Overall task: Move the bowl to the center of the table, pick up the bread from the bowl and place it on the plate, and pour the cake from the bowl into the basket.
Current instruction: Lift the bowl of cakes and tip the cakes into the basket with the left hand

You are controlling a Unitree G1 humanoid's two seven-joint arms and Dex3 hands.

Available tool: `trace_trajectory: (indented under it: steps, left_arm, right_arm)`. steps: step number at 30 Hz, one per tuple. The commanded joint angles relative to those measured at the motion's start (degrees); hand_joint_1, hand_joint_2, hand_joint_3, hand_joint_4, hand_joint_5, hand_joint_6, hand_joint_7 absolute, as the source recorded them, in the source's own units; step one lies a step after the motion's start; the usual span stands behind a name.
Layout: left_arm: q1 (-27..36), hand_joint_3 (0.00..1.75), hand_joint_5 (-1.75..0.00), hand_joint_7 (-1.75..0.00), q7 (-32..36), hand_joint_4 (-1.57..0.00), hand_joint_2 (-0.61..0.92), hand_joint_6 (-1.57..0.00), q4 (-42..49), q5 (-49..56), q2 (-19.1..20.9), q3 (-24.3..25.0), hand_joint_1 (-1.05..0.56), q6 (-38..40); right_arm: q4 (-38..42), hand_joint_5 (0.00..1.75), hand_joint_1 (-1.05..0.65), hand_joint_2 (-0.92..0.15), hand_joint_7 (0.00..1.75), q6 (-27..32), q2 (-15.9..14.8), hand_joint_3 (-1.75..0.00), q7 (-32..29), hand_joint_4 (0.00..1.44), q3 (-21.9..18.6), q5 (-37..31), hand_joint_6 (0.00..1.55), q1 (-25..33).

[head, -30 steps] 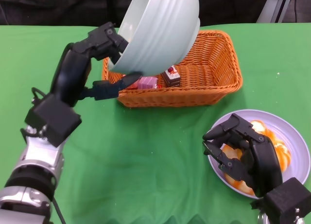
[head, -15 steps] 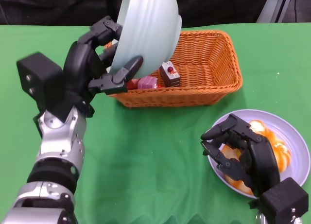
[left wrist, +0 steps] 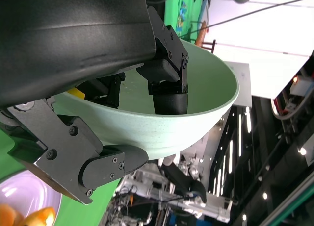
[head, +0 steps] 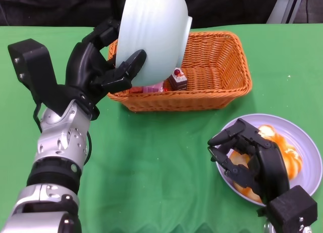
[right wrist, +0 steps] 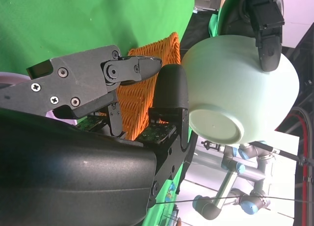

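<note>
My left hand [head: 101, 68] grips the pale green bowl [head: 151, 36] by its rim and holds it tipped steeply on its side above the left end of the orange wicker basket [head: 217, 76]. A chocolate cake piece [head: 177, 80] and a pink piece [head: 151, 89] lie inside the basket. In the left wrist view the fingers [left wrist: 167, 93] reach inside the bowl [left wrist: 196, 103]. The orange bread [head: 285, 152] lies on the lavender plate [head: 308, 167]. My right hand [head: 252, 162] hovers over the plate's left part, fingers curled and closed together, holding nothing. The right wrist view shows the bowl [right wrist: 240, 88] from its underside.
Green cloth [head: 161, 157] covers the table between the basket and my arms. The plate sits close to the table's near right side. A dark backdrop runs behind the table's far edge.
The left hand has turned the bowl steeper and drawn it left over the basket's left end, and the forearm has swung upright. The right hand has barely moved.
</note>
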Motion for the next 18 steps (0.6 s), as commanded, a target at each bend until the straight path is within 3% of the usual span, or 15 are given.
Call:
trace_trajectory:
  steps: [1, 9, 18]
  left_arm:
    - [-3.2, 1.25, -1.54, -1.46, -3.1, -0.83, 0.49, -0.84, 0.0, -1.8, 1.4, 1.5, -0.09, 2.6]
    - [-6.5, 1.27, -1.47, -1.31, -9.5, -0.86, 0.48, -0.91, 4.1, -4.8, 1.9, 4.8, -0.05, 9.6]
    - [-8.7, 1.23, -1.56, -1.33, -12.0, -0.81, 0.54, -0.89, 6.4, -6.4, 1.7, 7.1, -0.05, 14.2]
  right_arm:
    - [1.3, 1.57, -0.17, -0.84, 1.35, -0.2, 0.1, -0.31, -0.8, 0.63, -0.1, -0.2, 0.58, -0.4]
    - [1.9, 1.54, -0.17, -0.84, 1.34, -0.1, 0.2, -0.33, -1.1, 0.65, 0.0, -0.6, 0.57, -0.6]
    - [2.4, 1.53, -0.17, -0.84, 1.3, 0.0, 0.7, -0.35, -0.1, 0.66, -0.1, 0.5, 0.58, -0.8]
